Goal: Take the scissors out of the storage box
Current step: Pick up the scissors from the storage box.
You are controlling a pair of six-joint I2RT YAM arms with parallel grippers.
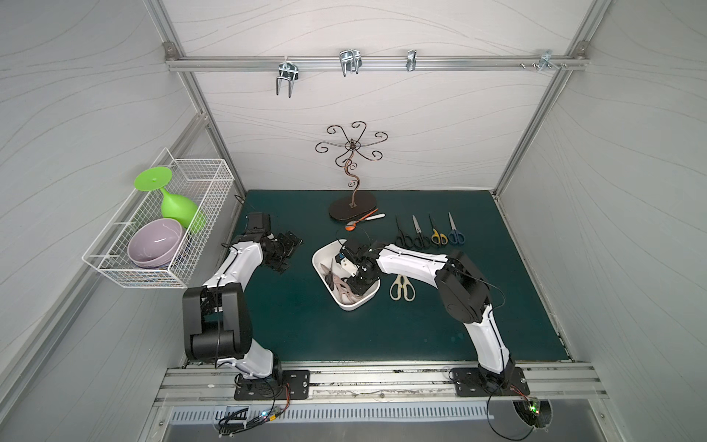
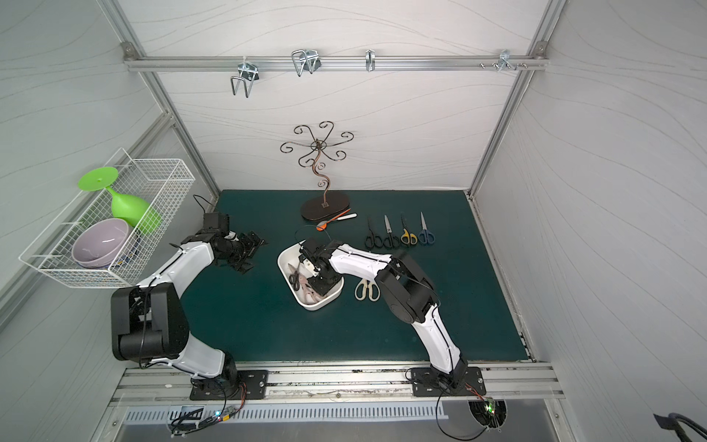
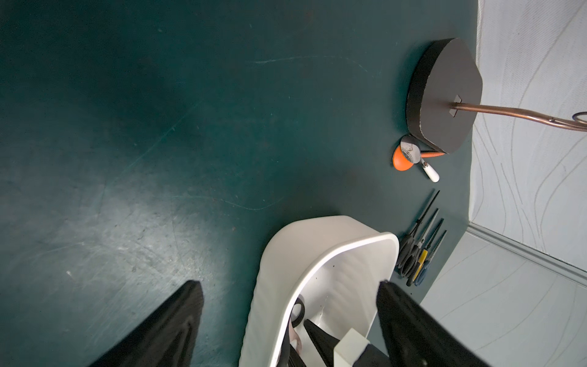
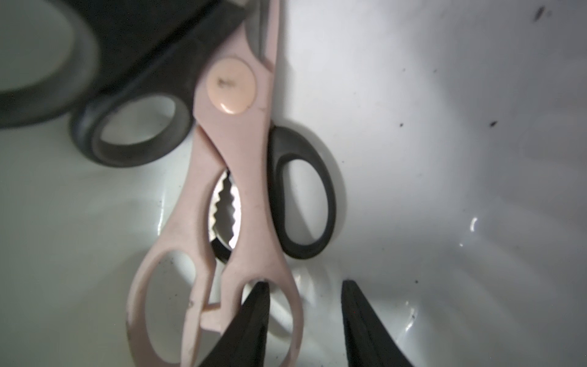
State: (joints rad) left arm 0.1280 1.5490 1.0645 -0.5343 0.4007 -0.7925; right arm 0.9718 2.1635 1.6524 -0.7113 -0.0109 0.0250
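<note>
Pink shears [image 4: 236,143] lie low in frame inside the storage box [image 4: 444,159]; the right gripper [image 4: 305,282], half open and empty, straddles one handle ring and must now close.

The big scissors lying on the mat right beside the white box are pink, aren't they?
Not quite. The big scissors lying on the mat right beside the white box are cream, not pink; both top views show that. The pink scissors lie inside the box, as the right wrist view shows.
</note>
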